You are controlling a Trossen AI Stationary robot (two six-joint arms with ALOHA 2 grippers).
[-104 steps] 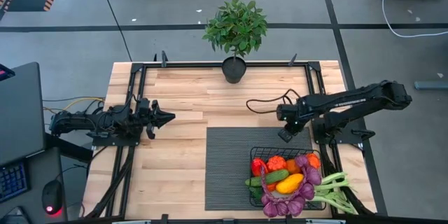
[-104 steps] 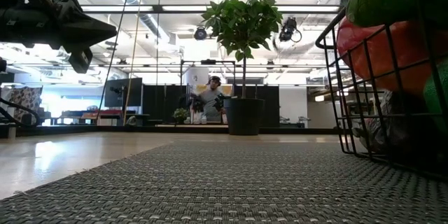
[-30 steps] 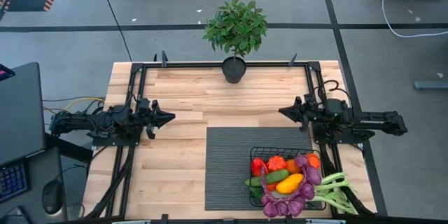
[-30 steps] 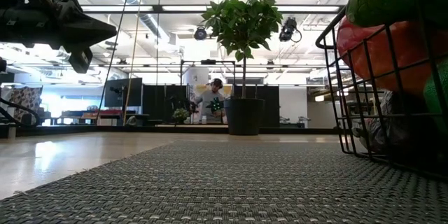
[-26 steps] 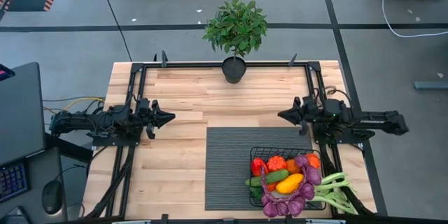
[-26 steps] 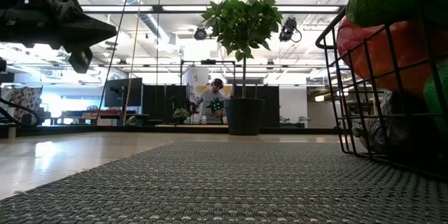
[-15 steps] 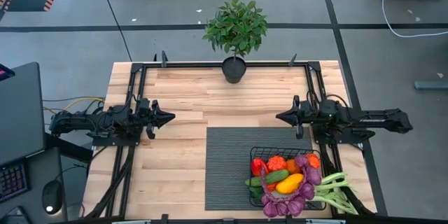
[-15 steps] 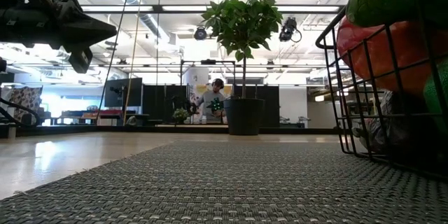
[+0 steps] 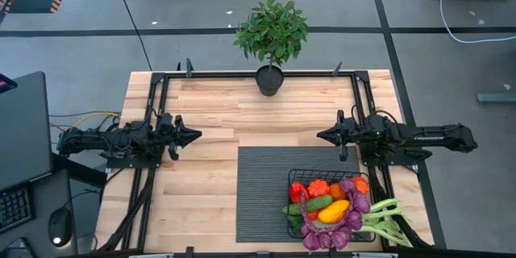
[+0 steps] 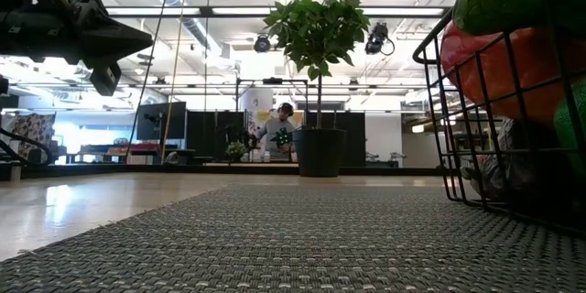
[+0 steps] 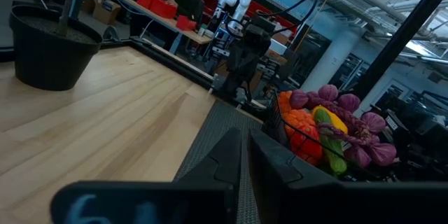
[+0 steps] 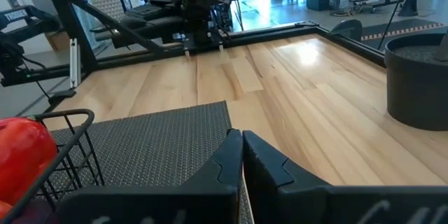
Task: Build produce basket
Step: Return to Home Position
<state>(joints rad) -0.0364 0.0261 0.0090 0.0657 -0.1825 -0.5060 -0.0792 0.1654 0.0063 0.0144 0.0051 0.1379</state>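
The black wire basket point(image 9: 329, 207) stands on the dark ribbed mat point(image 9: 266, 189) at the table's near right. It is heaped with produce point(image 9: 330, 205): red and orange peppers, a green cucumber, a yellow pepper, and a braided string of purple bulbs. The green-white leek point(image 9: 389, 219) sticks out over its right side. My left gripper point(image 9: 196, 135) is shut and empty above the left edge of the table. My right gripper point(image 9: 320, 135) is shut and empty just beyond the mat's far right corner, above bare wood. The basket shows in the left wrist view point(image 11: 329, 133) and the low view point(image 10: 513, 92).
A potted green plant point(image 9: 271, 36) stands at the middle of the table's far edge. Black frame rails point(image 9: 258, 74) run along the far, left and right edges. A person sits in the room beyond the table point(image 10: 275, 128). Bare wood lies left of the mat.
My right arm has stretched out level from the table's right side, and its gripper has moved a little toward the table's left. The basket and produce have kept still.
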